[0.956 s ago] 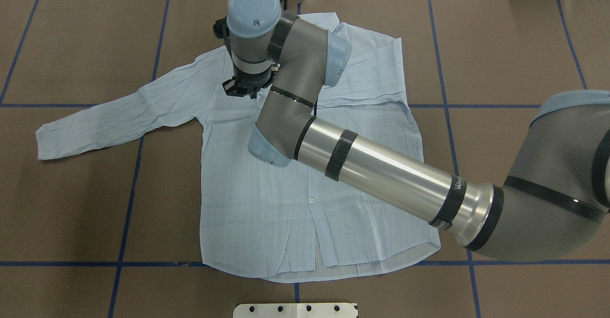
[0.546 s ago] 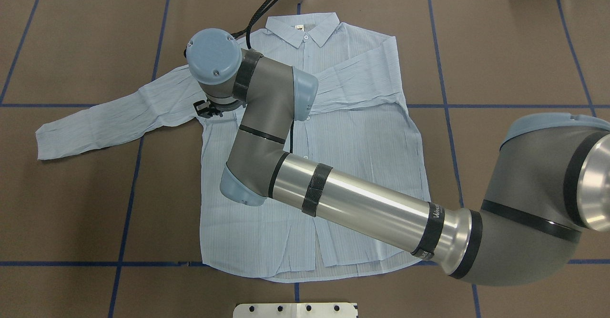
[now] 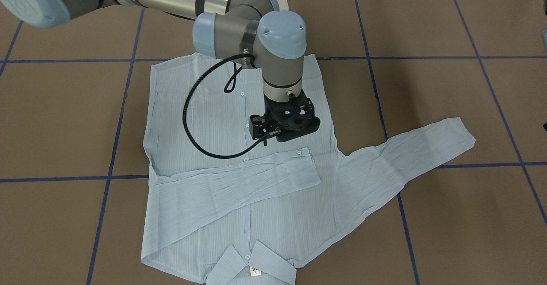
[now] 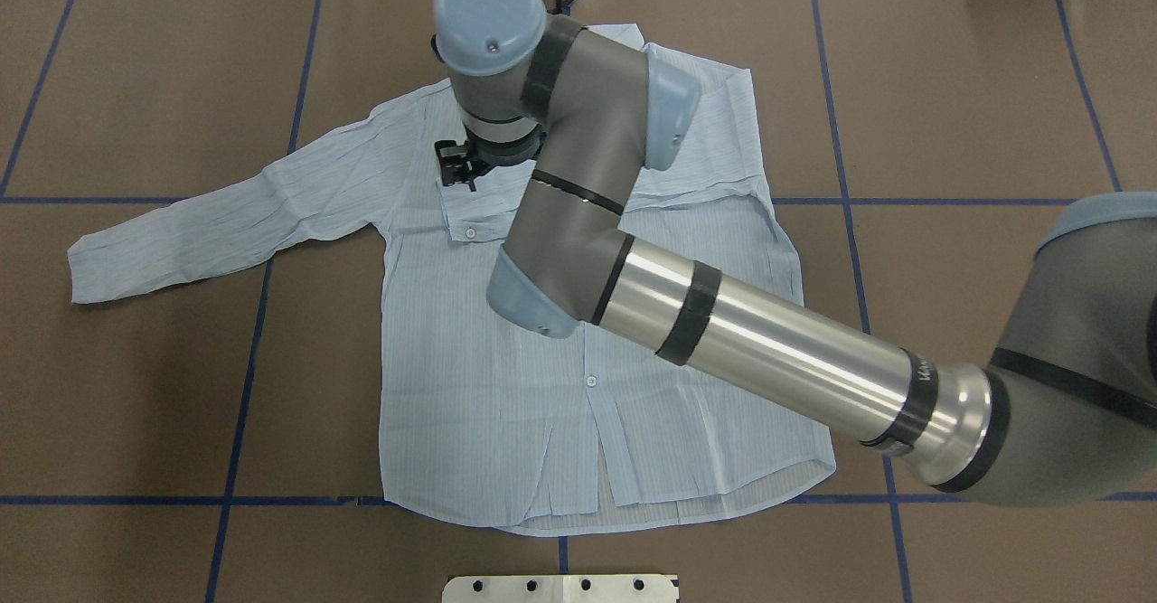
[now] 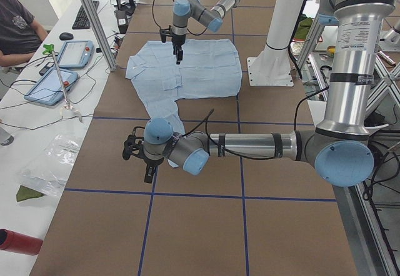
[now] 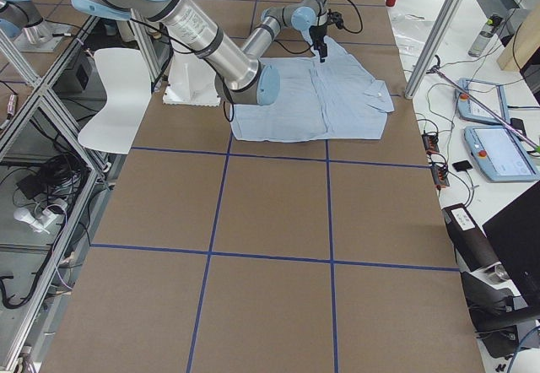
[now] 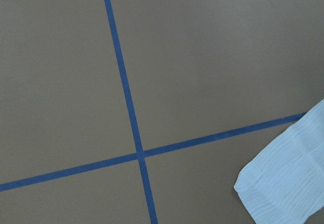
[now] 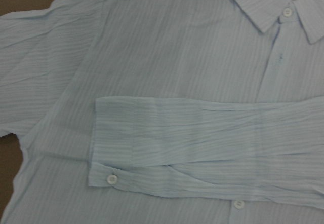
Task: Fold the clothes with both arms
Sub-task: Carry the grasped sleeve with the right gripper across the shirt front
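Observation:
The clothes are one light-blue shirt (image 4: pixel 506 386) lying flat and face up, collar (image 3: pixel 252 268) at the far side from the robot. One sleeve is folded across the chest, its cuff (image 4: pixel 472 221) lying flat. The other sleeve (image 4: pixel 199 223) stretches out to the robot's left. My right gripper (image 4: pixel 459 167) hangs over the upper chest just above that cuff, holding nothing; I cannot tell the state of its fingers. My left gripper (image 5: pixel 145 163) hovers low over bare table beyond the outstretched sleeve's cuff (image 7: pixel 288 178); I cannot tell its state.
Blue tape lines (image 4: pixel 262 314) grid the brown table. The white robot pedestal (image 5: pixel 272 70) stands at the near edge by the shirt's hem. A person (image 5: pixel 19 32) sits at a side bench with tablets (image 5: pixel 75 54). A red bottle (image 5: pixel 19 241) lies there too.
The right wrist swung toward the shirt's left armpit half a second ago and is now back over the upper chest. The shirt's folded sleeve has shifted slightly.

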Controlling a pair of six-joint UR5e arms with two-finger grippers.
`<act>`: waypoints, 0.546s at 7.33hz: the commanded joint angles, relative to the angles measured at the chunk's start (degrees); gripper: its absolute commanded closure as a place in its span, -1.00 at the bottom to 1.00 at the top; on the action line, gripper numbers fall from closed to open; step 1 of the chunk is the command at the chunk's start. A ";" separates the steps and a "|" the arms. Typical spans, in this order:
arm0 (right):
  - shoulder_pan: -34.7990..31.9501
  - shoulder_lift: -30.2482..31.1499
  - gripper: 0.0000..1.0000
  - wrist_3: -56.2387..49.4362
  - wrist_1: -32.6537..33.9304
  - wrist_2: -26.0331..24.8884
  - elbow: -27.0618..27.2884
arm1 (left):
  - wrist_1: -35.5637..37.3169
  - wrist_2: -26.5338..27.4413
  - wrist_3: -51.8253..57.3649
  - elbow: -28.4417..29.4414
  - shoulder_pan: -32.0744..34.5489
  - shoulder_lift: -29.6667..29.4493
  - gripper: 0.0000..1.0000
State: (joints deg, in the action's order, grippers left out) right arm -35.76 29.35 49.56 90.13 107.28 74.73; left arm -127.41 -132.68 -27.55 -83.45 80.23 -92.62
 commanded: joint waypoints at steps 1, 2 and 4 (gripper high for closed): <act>-4.48 13.21 -1.00 -1.65 4.52 4.94 14.59 | -15.35 5.12 -19.30 -0.48 -9.26 4.35 -0.98; -6.49 19.02 -1.00 -4.18 6.79 7.39 19.96 | -18.03 8.55 -24.77 -1.70 -13.39 6.11 -0.98; -9.84 19.79 -1.00 -10.69 20.45 8.82 26.66 | -21.89 11.82 -31.91 -3.72 -18.50 9.71 -0.95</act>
State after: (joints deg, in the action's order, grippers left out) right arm -43.54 47.76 42.57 102.67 115.13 96.62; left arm -146.10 -123.22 -54.14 -85.78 65.45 -85.39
